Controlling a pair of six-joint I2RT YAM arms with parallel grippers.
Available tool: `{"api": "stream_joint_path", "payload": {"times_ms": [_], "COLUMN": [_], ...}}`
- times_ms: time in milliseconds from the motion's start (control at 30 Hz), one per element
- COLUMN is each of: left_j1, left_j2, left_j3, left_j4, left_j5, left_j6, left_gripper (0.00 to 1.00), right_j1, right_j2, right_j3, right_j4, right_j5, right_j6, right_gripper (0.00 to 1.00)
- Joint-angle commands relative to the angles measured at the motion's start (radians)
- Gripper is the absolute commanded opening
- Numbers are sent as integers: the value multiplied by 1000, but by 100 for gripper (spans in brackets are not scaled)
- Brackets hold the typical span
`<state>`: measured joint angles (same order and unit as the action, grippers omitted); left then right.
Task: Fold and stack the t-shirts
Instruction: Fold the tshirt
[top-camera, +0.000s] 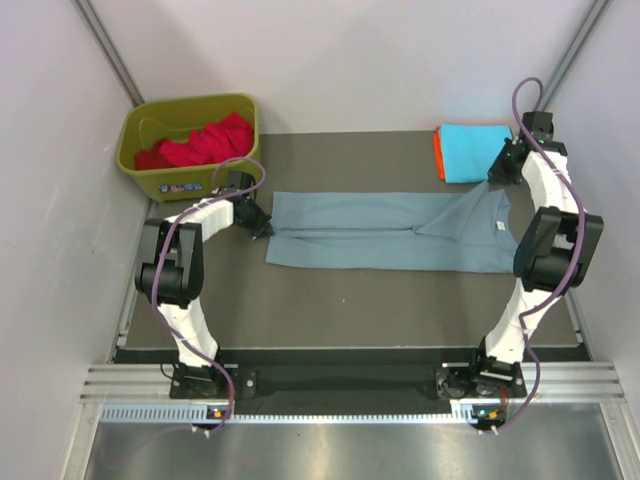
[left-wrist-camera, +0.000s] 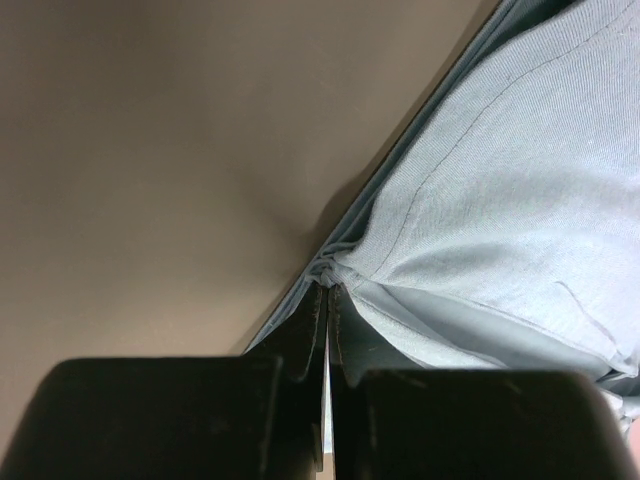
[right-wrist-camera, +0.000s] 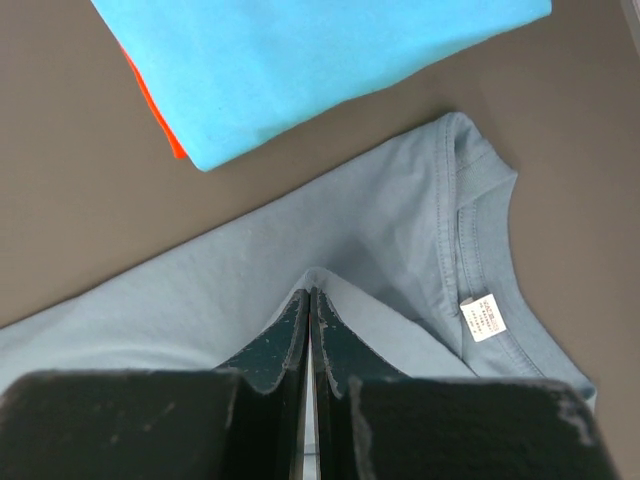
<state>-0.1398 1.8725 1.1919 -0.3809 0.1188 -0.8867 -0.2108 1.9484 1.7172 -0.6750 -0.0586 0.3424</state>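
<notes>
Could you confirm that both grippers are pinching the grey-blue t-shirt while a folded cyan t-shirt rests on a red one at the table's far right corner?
Not quite: under the cyan t-shirt lies an orange t-shirt, not a red one, as the right wrist view shows. The left gripper and the right gripper do pinch the grey-blue t-shirt.

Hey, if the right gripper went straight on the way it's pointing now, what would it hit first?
Probably the grey-blue t-shirt that the right gripper is pinching, with the table right beneath it. The folded cyan t-shirt lies further along that line, though depth is hard to judge.
</notes>
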Motion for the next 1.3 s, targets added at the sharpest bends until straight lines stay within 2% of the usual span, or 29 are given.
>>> {"api": "stream_joint_path", "payload": {"times_ms": [0, 233, 367, 533, 767, 933, 1067, 1267], "left_j1": [12, 17, 20, 22, 23, 22, 17, -6], "left_j2": [7, 5, -6, -27, -110, -193, -236, -188], "left_j3": [18, 23, 21, 18, 3, -11, -49, -86], "left_j4": [39, 37, 34, 27, 51, 54, 92, 186], "left_j5": [-15, -10, -10, -13, 1, 42, 136, 289], "left_j6": [20, 26, 35, 45, 98, 130, 144, 138], "left_gripper": [0, 0, 4, 19, 34, 36, 34, 28], "right_j1": [19, 22, 24, 22, 24, 24, 22, 22], "right_j2": [12, 32, 40, 40, 40, 38, 29, 11], "right_j3": [59, 73, 79, 87, 88, 87, 79, 58], "right_j4": [35, 35, 29, 23, 18, 15, 9, 18], "right_j5": [2, 5, 16, 23, 31, 42, 89, 144], "right_j6": [-2, -5, -11, -25, -36, -26, -11, 24], "right_gripper": [0, 0, 0, 0, 0, 0, 1, 1]}}
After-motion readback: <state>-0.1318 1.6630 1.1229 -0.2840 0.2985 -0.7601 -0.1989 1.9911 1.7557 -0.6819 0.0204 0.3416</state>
